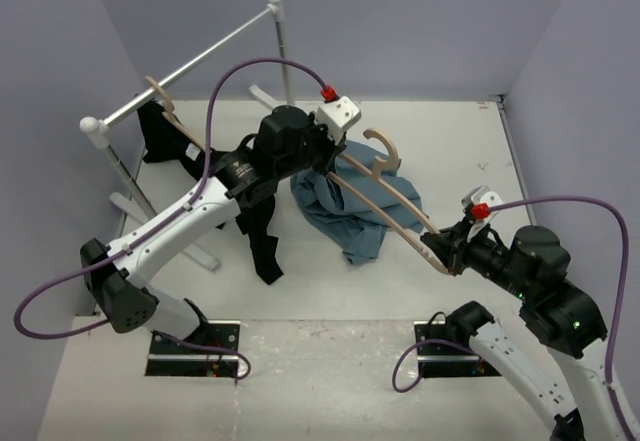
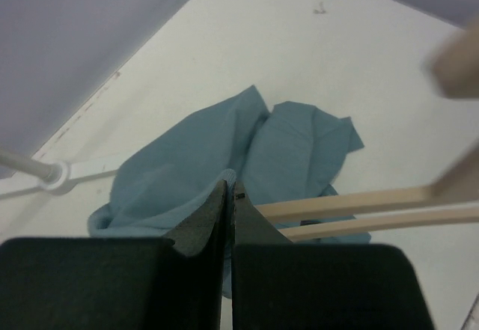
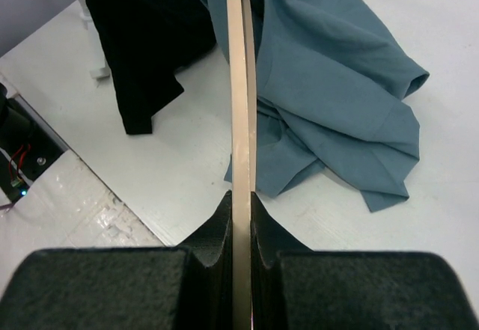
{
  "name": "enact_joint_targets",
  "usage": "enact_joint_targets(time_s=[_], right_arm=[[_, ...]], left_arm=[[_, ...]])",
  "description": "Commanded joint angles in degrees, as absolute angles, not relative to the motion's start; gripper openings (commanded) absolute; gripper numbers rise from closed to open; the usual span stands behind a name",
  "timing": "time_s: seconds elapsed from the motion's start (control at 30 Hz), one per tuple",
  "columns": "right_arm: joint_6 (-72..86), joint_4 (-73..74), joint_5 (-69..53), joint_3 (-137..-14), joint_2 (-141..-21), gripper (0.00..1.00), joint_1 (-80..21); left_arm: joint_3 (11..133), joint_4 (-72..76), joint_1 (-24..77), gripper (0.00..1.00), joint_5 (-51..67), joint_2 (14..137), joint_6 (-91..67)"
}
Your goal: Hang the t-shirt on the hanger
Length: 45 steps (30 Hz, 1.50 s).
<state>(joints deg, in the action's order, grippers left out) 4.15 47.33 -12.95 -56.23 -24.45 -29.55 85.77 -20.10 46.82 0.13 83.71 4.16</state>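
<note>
The blue-teal t-shirt (image 1: 352, 223) lies crumpled on the white table, with one part lifted. My left gripper (image 1: 325, 166) is shut on a fold of it, seen at the fingertips in the left wrist view (image 2: 230, 188), with the t-shirt (image 2: 292, 150) spread below. The pale tan hanger (image 1: 395, 196) slants over the shirt, its hook at the back. My right gripper (image 1: 443, 248) is shut on the hanger's near end. In the right wrist view (image 3: 240, 199) the hanger (image 3: 240, 83) runs straight out from the jaws, with the t-shirt (image 3: 329, 83) to its right. Both hanger bars (image 2: 359, 199) show in the left wrist view.
A white clothes rack (image 1: 190, 66) stands at the back left. It carries a second tan hanger (image 1: 160, 96) wearing a black garment (image 1: 262, 236), which hangs down beside the shirt and shows in the right wrist view (image 3: 142, 38). A rack foot (image 2: 56, 174) lies near the shirt.
</note>
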Motion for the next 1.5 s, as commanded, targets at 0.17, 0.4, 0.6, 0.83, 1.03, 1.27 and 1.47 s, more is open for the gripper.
enact_joint_targets(time_s=[0.17,0.4,0.6,0.83,1.03,1.27,1.47], right_arm=[[7.59,18.94,-12.98,-47.70,-26.43,0.00,-29.44],[11.54,1.13,-12.22,-38.21,-24.94,0.00,-29.44],[14.47,-5.94,-7.17,-35.47,-27.04,0.00,-29.44],[17.08,-5.42,-13.86,-39.95,-36.43,0.00,-29.44],[23.99,-7.22,-16.51,-44.01,-42.69,0.00,-29.44],[22.84,-11.94,-11.17,-36.92,-36.11,0.00,-29.32],[22.89,-7.49,-1.49,-37.45,-31.18,0.00,-29.27]], left_arm=[[84.69,-18.16,46.85,0.00,25.48,75.50,11.19],[89.10,-25.40,46.85,0.00,25.56,74.81,15.07],[90.77,-25.82,46.85,0.00,24.73,74.20,14.69],[92.89,-24.25,47.05,0.00,32.54,75.36,12.09],[91.83,-20.92,49.47,0.00,36.39,75.73,8.88],[89.22,-17.42,50.76,0.00,6.72,72.45,5.93],[86.77,-17.56,50.71,0.00,-18.47,72.07,2.86]])
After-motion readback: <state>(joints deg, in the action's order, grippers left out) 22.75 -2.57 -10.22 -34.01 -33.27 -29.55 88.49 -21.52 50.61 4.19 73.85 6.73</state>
